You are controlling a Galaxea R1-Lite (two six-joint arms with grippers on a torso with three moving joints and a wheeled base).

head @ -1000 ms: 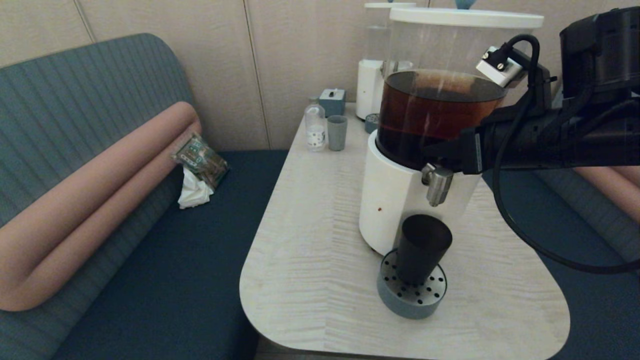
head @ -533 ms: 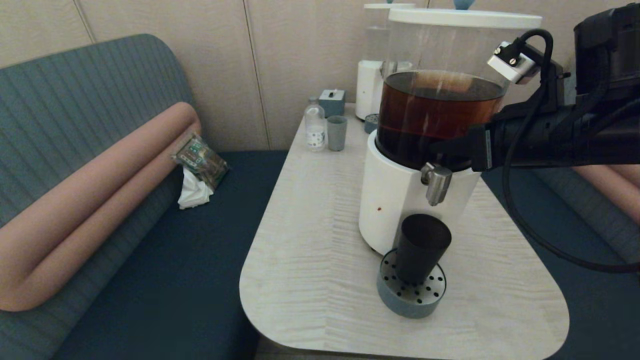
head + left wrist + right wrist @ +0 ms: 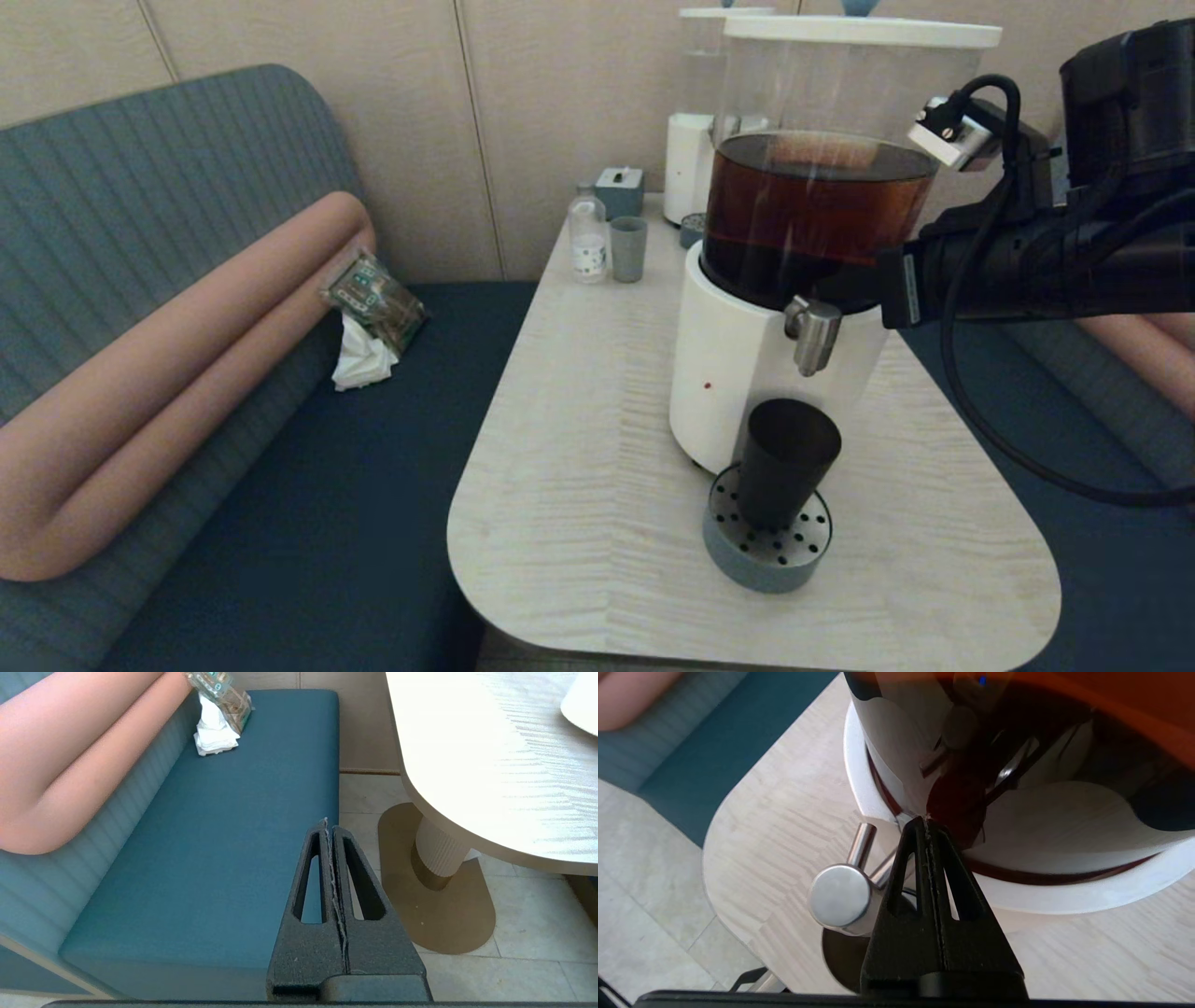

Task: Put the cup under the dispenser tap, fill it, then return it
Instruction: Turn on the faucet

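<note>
The dark tumbler cup (image 3: pixel 787 462) stands upright on a round grey drip tray (image 3: pixel 766 565), straight below the steel dispenser tap (image 3: pixel 812 336). The tap belongs to the big dispenser (image 3: pixel 738 383), which has a white base and brown liquid in its clear tank. No stream shows from the spout. My right gripper (image 3: pixel 927 819) is shut and holds nothing. Its tips lie against the base of the tank, just beside the tap's cap (image 3: pixel 839 899) and above the cup's rim (image 3: pixel 840 956). My left gripper (image 3: pixel 328 826) is shut and empty, parked low over the sofa's edge, away from the table.
At the back of the pale table (image 3: pixel 579 485) stand a smaller dispenser (image 3: pixel 693 163), a grey-green cup (image 3: pixel 628 247), a small bottle (image 3: pixel 588 233) and a blue box (image 3: pixel 621 189). A packet and tissue (image 3: pixel 372 313) lie on the blue sofa to the left.
My right arm has drawn back a little to the right beside the tap, and its wrist has sunk slightly. The cup has stayed on the drip tray.
</note>
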